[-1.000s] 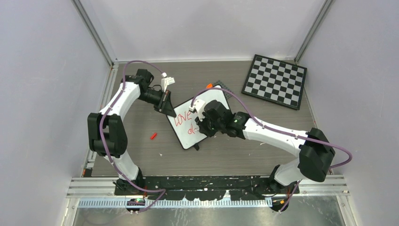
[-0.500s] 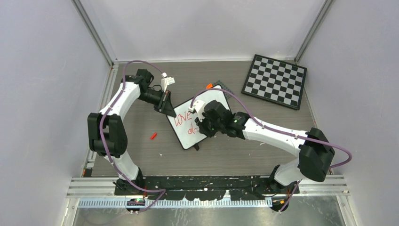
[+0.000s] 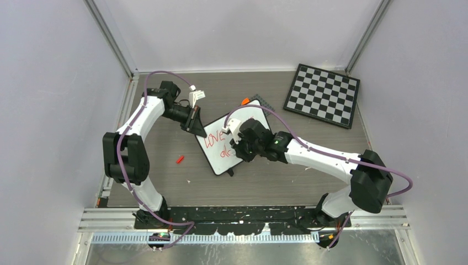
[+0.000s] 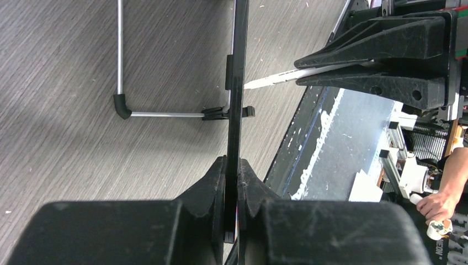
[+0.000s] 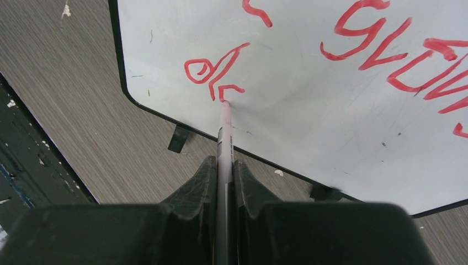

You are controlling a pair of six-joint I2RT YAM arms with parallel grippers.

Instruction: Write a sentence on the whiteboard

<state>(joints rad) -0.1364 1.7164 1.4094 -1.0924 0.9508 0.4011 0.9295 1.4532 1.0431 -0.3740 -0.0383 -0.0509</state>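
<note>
The whiteboard (image 3: 221, 144) lies mid-table, white with a black rim; it fills the right wrist view (image 5: 309, 127) and shows edge-on in the left wrist view (image 4: 238, 83). The sentence (image 3: 216, 144) is red handwriting in two lines, "LOVE" above the start of a second word (image 5: 212, 69). My left gripper (image 3: 194, 125) is shut on the board's far-left rim (image 4: 232, 171). My right gripper (image 3: 241, 148) is shut on a marker (image 5: 224, 138) whose red tip touches the board just below the last stroke.
A black-and-white chessboard (image 3: 323, 95) lies at the back right. A small red cap (image 3: 180, 159) lies on the table left of the board. An orange piece (image 3: 245, 101) sits behind the board. A wire stand (image 4: 121, 83) shows under the board's edge.
My right gripper has shifted slightly toward the front right with the marker along the second line. The left arm and the board have not moved.
</note>
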